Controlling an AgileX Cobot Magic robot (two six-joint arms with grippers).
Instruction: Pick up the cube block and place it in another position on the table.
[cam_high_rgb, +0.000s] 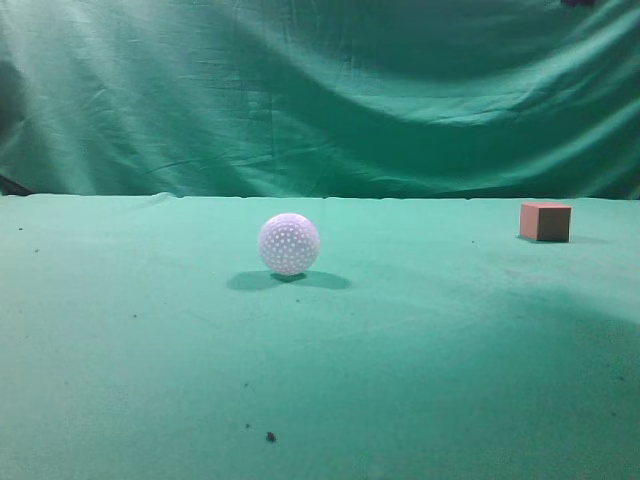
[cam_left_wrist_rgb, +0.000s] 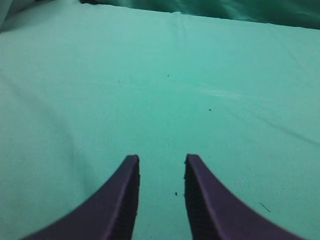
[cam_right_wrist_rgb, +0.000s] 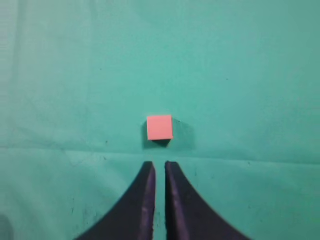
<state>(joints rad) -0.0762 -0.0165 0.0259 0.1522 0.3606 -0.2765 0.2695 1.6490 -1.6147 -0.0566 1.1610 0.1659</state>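
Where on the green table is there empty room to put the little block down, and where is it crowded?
Nearly all of the table is bare. The widest patches are left of the white ball, in front of it, and between it and the cube block. Nowhere is really crowded; only those two spots are taken.

Draped, wrinkled green cloth backdrop curtain (cam_high_rgb: 330, 95) across whole rear, soft folds w/ sheen, dim even light, darker at left edge
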